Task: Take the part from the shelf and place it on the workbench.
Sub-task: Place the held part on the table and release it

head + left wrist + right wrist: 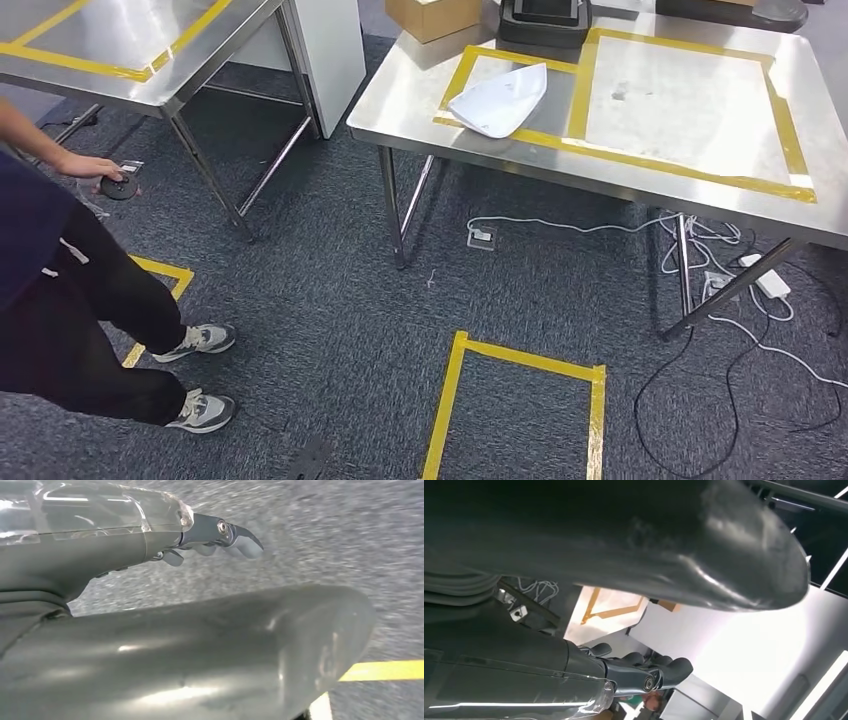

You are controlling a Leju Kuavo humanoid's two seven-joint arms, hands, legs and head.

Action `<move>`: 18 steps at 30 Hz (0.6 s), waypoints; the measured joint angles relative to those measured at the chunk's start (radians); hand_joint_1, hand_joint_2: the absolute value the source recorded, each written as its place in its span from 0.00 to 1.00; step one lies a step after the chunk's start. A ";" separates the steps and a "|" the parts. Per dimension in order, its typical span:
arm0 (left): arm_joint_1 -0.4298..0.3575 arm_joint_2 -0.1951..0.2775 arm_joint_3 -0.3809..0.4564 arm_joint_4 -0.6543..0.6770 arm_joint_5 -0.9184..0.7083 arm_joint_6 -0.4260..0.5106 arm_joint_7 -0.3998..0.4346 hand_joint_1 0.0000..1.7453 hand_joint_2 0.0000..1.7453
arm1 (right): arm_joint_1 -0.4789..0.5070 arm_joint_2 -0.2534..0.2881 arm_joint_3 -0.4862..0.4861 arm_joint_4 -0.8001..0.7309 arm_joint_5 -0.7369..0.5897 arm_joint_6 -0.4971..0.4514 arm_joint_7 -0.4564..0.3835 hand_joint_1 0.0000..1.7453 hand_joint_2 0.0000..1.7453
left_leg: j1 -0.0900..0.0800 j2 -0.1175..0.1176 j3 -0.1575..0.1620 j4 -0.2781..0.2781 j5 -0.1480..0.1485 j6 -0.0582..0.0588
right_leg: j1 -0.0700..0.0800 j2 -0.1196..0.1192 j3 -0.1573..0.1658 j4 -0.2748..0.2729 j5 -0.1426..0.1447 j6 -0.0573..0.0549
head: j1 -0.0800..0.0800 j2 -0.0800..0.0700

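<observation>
The white part (500, 99) is lying flat on the steel desk (640, 175) on the right, inside the smaller yellow-taped rectangle (515, 95), with its lower edge sitting on the tape line. Hard to say exactly what it is, just a curved white shell-looking piece. Next to it is a bigger taped rectangle (690, 110), and at the far edge of the desk a black tray-like stack (545, 20) and a cardboard box (432, 14) are both cut off by the frame.

A person (60, 300) in dark clothes is cropped at the left edge, one hand holding a small black round thing (118, 186) in the air near a second steel desk (120, 50).

The left wrist camera shows the left hand (200, 540) over blurry grey carpet with a bit of yellow floor tape (385, 670); fingers (240, 542) loosely apart, nothing in them. The thumb blocks a lot of that picture.

The right wrist camera shows the right hand (639, 672) the same way, fingers (674, 670) relaxed and holding nothing, with a washed-out bright background and a taped desk surface (609, 605) barely readable behind it.
</observation>
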 joint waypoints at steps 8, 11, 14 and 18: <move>-0.026 0.001 0.000 -0.003 0.003 -0.015 -0.014 0.00 0.00 | 0.015 -0.002 -0.016 -0.020 -0.004 0.000 0.001 0.00 0.00 | -0.002 -0.007 0.225 -0.292 -0.012 0.037 | -0.006 0.000 -0.091 0.060 0.049 0.041 | -0.004 0.000; -0.026 -0.003 0.000 -0.003 0.000 -0.018 -0.014 0.00 0.00 | 0.019 -0.006 -0.021 -0.020 -0.006 0.000 0.006 0.00 0.00 | -0.001 -0.004 0.181 -0.293 0.031 0.055 | -0.010 0.003 -0.111 0.159 -0.087 0.058 | 0.002 0.000; -0.026 -0.006 0.000 -0.003 -0.005 -0.020 -0.008 0.00 0.00 | 0.019 -0.009 -0.023 -0.017 -0.006 0.000 0.015 0.00 0.00 | -0.004 -0.003 0.124 -0.291 0.076 0.059 | -0.010 0.003 -0.111 0.320 -0.166 0.061 | 0.006 0.000; -0.023 -0.009 0.000 -0.003 -0.008 -0.020 0.002 0.00 0.00 | 0.025 -0.009 -0.025 -0.012 -0.014 0.000 0.017 0.00 0.00 | -0.010 0.000 0.060 -0.289 0.128 0.052 | -0.006 0.005 0.046 0.182 -0.083 0.040 | 0.006 0.000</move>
